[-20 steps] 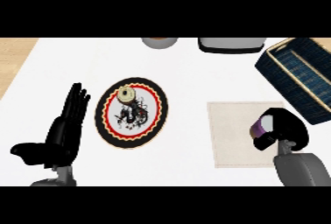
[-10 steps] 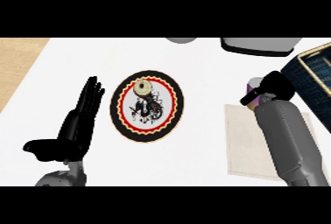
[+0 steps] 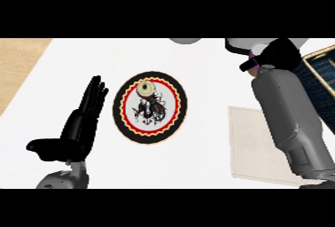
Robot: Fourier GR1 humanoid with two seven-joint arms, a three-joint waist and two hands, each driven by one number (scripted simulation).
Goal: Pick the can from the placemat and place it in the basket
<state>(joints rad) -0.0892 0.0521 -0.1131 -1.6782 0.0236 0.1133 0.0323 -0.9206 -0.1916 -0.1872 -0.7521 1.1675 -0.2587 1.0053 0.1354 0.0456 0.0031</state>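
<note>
our right black hand [image 3: 280, 54] is curled round the small purple-and-white can [image 3: 256, 56], which shows only in part between its fingers, lifted well clear of the pale square cloth placemat [image 3: 252, 142] that lies back by our forearm. the dark woven basket with the tan rim [image 3: 321, 71] sits just to the right of the hand. we judge the carry is under way: we should move the can further right until it is over the basket's opening, keep it upright, and lower it inside before uncurling. our left black hand [image 3: 82, 117] rests open, fingers straight, left of the round black, red and white plate [image 3: 149, 107]. compared with half a second ago, the right hand has reached further forward, away from the placemat.
</note>
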